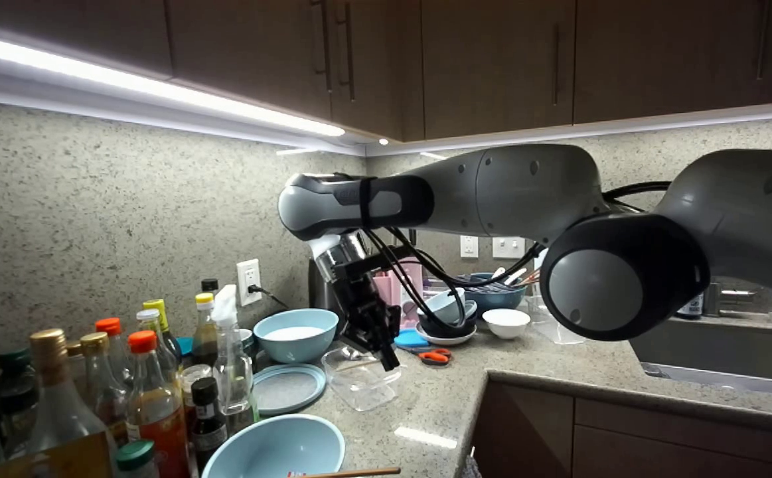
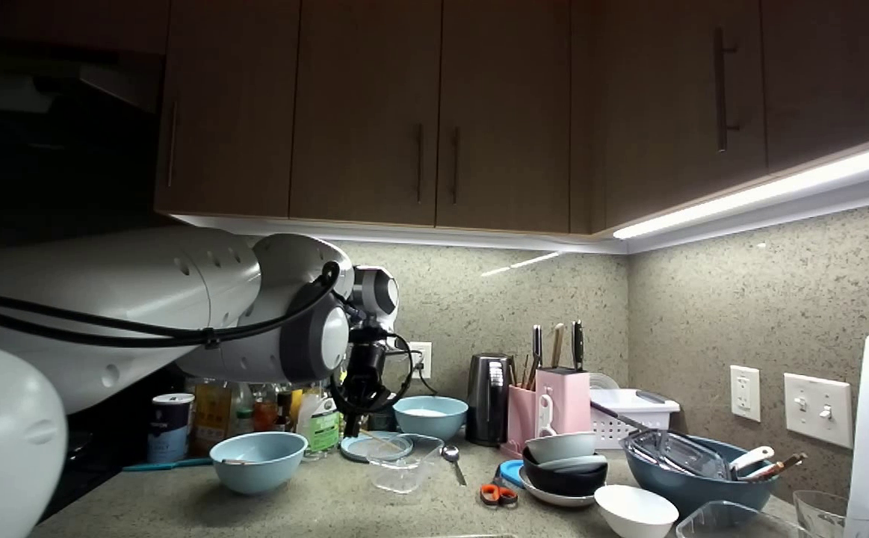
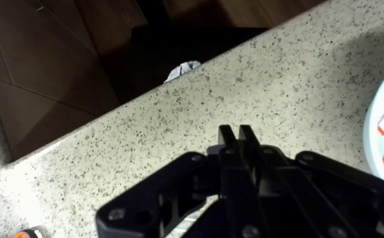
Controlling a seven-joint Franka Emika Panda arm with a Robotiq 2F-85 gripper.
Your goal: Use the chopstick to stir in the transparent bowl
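The transparent bowl, a clear see-through container, stands on the counter in both exterior views. My gripper is shut and points down, beside it on the stove side. A thin chopstick runs from the fingertips, slanting down over the transparent bowl; in an exterior view the same chopstick meets the fingers just above their tips. The wrist view shows the gripper with a narrow dark gap between its fingers; the chopstick does not show clearly there. Whether its far end touches the bottom is unclear.
A light-blue bowl with another stick across it stands nearest the stove. Bottles line the wall. A second blue bowl, a round lid, a spoon and orange-handled scissors surround the transparent bowl.
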